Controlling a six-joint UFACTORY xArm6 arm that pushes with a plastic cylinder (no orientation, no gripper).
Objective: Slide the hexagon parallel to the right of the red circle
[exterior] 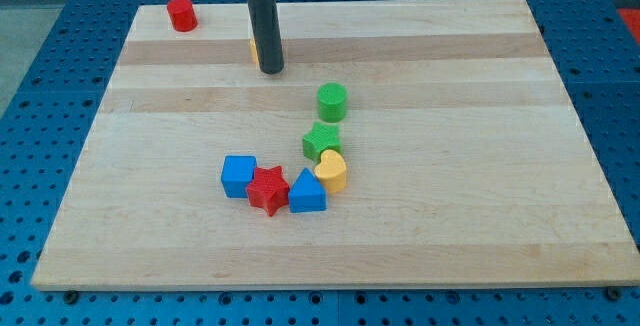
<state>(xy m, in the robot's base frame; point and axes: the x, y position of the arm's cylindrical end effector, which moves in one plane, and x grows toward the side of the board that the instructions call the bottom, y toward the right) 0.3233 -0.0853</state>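
A red circle block [181, 14] stands near the board's top left corner. My tip [272, 69] rests on the board in the upper middle. A sliver of an orange-yellow block [254, 51] shows at the rod's left edge; the rod hides most of it, so I cannot make out its shape. That block lies well to the right of the red circle and a little lower in the view.
A green cylinder [332, 101] stands right of centre. Below it cluster a green star [321, 140], a yellow heart [331, 170], a blue triangle-like block [307, 193], a red star [268, 189] and a blue cube [238, 176]. The wooden board [480, 166] lies on blue perforated table.
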